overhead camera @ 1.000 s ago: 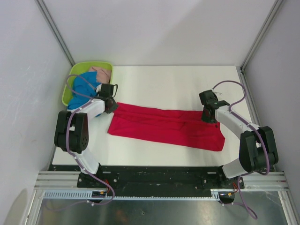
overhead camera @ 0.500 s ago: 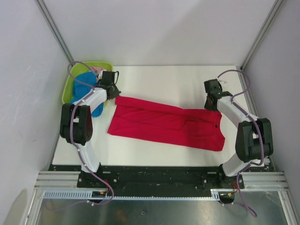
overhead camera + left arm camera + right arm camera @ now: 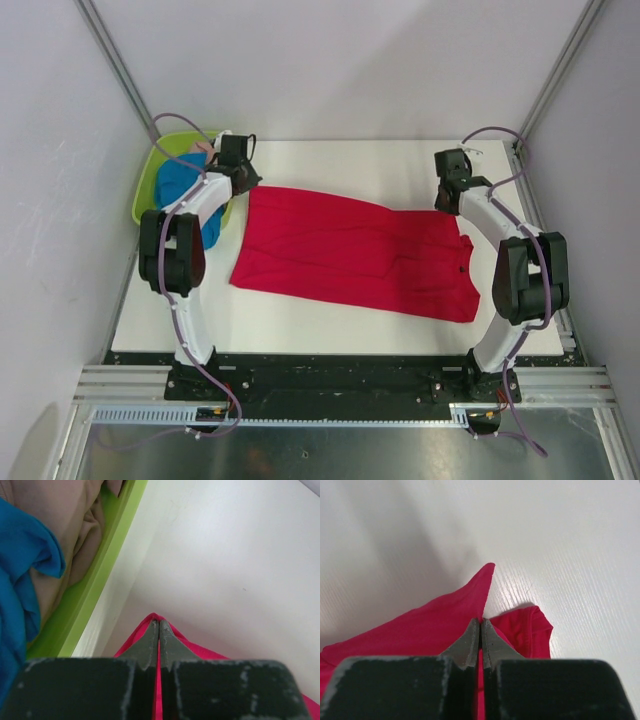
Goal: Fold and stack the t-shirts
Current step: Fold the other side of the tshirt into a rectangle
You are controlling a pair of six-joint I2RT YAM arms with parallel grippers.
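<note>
Green basket (image 3: 92,587) wall just beside L gripper (image 3: 159,625), blocks that side. Table (image 3: 350,165) beyond red t-shirt (image 3: 350,250) open btwn arms.

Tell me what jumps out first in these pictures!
The big red shirt spread across the middle of the white table grabs the eye first. A gripper pinches each far corner: the left gripper beside the green basket, the right gripper at the other end. The basket, at the far left, holds a blue shirt and a pale pink shirt.
</note>
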